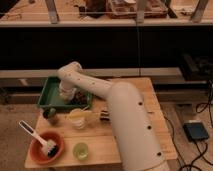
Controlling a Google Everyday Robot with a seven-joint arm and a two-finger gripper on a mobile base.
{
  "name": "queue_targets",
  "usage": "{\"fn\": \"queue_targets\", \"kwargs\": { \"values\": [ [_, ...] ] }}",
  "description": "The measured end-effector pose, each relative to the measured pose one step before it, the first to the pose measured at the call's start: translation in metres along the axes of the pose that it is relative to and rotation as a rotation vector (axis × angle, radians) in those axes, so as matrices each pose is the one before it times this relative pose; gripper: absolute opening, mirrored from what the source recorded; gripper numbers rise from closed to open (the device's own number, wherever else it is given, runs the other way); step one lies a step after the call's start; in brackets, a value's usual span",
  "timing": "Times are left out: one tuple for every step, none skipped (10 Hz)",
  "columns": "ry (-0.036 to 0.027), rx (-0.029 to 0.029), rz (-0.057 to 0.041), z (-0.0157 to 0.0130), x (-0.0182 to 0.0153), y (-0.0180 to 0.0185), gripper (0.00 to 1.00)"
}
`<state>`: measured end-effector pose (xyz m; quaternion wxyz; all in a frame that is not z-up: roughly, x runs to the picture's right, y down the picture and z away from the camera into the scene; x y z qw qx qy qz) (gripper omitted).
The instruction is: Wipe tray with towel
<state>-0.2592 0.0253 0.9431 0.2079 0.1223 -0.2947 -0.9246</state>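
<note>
A green tray [48, 88] sits at the back left of the wooden table. My white arm bends at the elbow [71, 73] and reaches down into the tray. My gripper [67, 95] is low inside the tray, near its right half. A dark brownish patch [80, 96] lies in the tray just right of the gripper. I cannot make out a towel; the gripper may hide it.
In front of the tray stand a yellow cup [77, 118], a small dark green object [48, 114] and a dark item [103, 116]. A red bowl [45, 146] with a white brush and a green cup [80, 150] stand near the front edge. A grey-blue box [195, 131] lies on the floor at right.
</note>
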Motion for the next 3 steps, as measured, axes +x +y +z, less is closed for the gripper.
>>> {"fn": "queue_targets", "kwargs": {
  "values": [
    [-0.00163, -0.01488, 0.01517, 0.00197, 0.00451, 0.01173, 0.00],
    [-0.00235, -0.01896, 0.01677, 0.00447, 0.01076, 0.01295, 0.00],
    [-0.00281, -0.01150, 0.01256, 0.00614, 0.01255, 0.00677, 0.00]
  ]
}}
